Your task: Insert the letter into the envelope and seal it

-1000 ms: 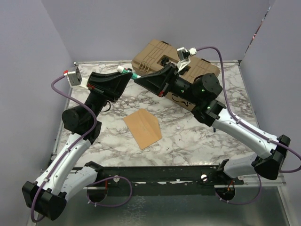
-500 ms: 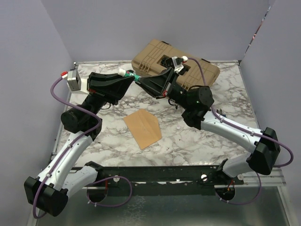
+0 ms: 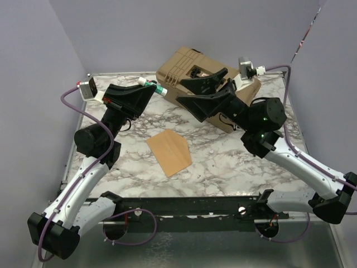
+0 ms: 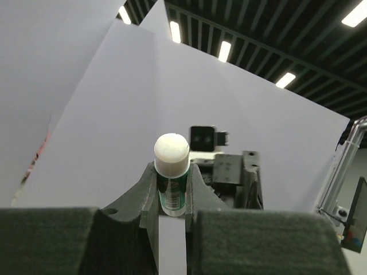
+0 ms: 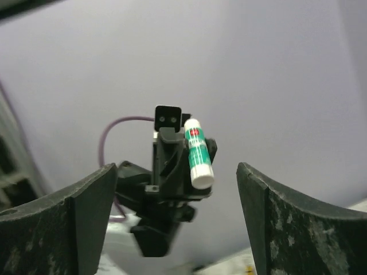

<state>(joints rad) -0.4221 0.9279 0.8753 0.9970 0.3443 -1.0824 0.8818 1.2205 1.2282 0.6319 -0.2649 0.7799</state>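
The orange-brown envelope (image 3: 169,152) lies flat on the marble table, in front of both arms. The letter is out of view. Held up over the back of the table, my left gripper (image 3: 149,89) is shut on a green-and-white glue stick (image 3: 158,89), whose white end pokes out past the fingers (image 4: 171,150). My right gripper (image 3: 181,91) faces it from the right, open wide, its fingers apart from the stick. In the right wrist view the glue stick (image 5: 198,153) sits ahead of the open gap, with nothing between the fingers.
A tan hard case (image 3: 184,62) lies at the back of the table, partly behind the right arm. Lilac walls close in the left, back and right sides. A black rail (image 3: 184,205) runs along the near edge.
My right gripper, shut at the glue stick's tip a moment ago, has opened wide and drawn back to the right. The left gripper still holds the stick; the envelope has not moved.
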